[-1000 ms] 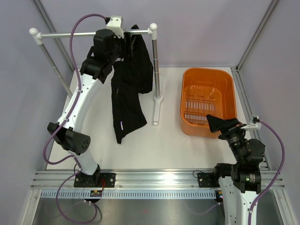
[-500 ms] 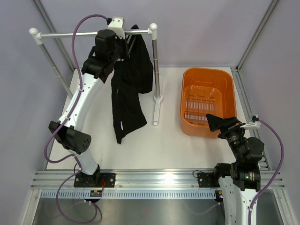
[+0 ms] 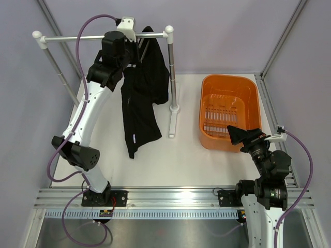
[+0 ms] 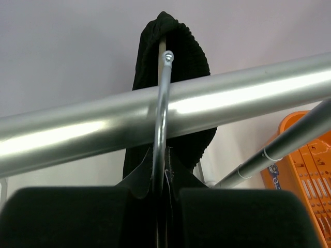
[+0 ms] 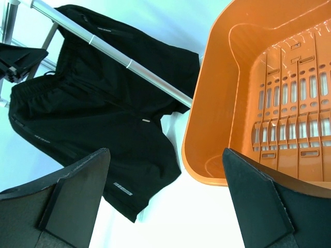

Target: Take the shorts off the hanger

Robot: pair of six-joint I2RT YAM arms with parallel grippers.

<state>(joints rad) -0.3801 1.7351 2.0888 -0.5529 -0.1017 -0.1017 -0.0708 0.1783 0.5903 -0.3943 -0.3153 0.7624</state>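
Far-left corner obstructed: rail [image 3: 72,37] on its posts, the hanger [image 4: 159,134] hooked over it with the left gripper [image 4: 164,199] clamped on, the shorts [image 3: 140,103] draping toward mid-table. Orange tub [image 3: 205,111] fills the far-right corner. Passable: the strip between post foot [image 3: 172,124] and tub, and the band along the near edge of the table [image 3: 181,165].

I'm getting bright, even, diffuse light in the overhead view; the white tabletop [image 3: 176,155] is glowing close to washed-out, and the black fabric shorts [image 3: 142,103] are sinking into flat black with little fold detail. At the left wrist, a long glare streak is running along the round silver metal rail [image 4: 222,95], and the left gripper [image 4: 164,194] is smearing out of focus. At the right wrist, the orange plastic tub [image 5: 212,103] is showing sharp and saturated.
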